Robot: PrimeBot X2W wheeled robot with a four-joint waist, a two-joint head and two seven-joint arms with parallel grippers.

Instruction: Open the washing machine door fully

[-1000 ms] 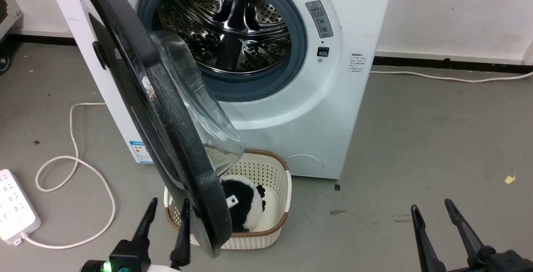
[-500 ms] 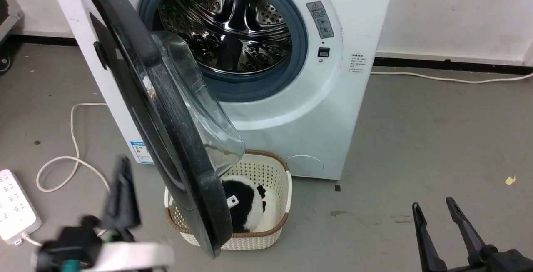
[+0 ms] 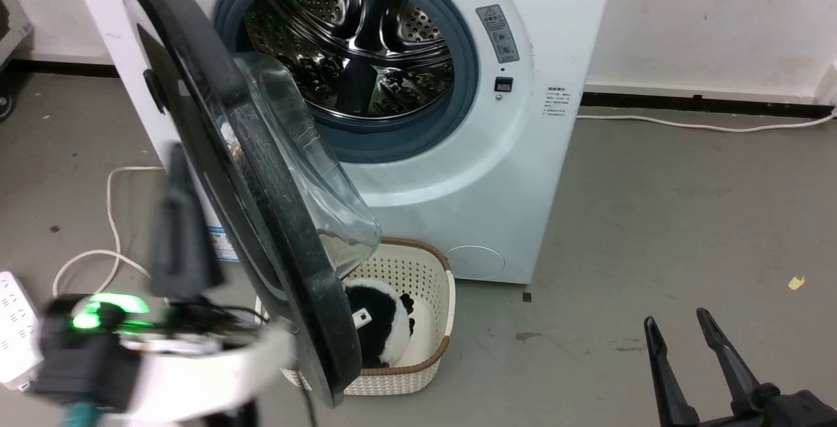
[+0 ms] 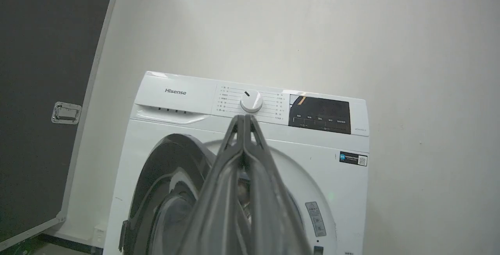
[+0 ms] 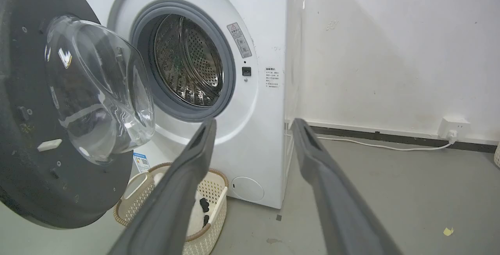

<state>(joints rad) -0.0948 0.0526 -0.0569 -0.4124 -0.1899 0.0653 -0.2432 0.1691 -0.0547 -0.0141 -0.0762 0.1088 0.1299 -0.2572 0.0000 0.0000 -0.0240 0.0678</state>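
The white washing machine stands with its steel drum exposed. Its door, a black disc with a clear bulging window, is swung out edge-on toward me, with a small handle on its outer face. My left gripper is blurred, just left of the door's outer face, apart from it as far as I can tell. In the left wrist view its fingers meet at the tips, shut on nothing. My right gripper is open at the lower right, far from the door.
A cream basket holding a black-and-white plush toy sits on the floor under the door's lower edge. A power strip and white cable lie at the left. A dark case stands left of the machine. Another cable runs along the wall.
My left gripper left the door's lower rim, where it stood open, swung left and rose beside the outer face, now shut. The door and right gripper have hardly moved.
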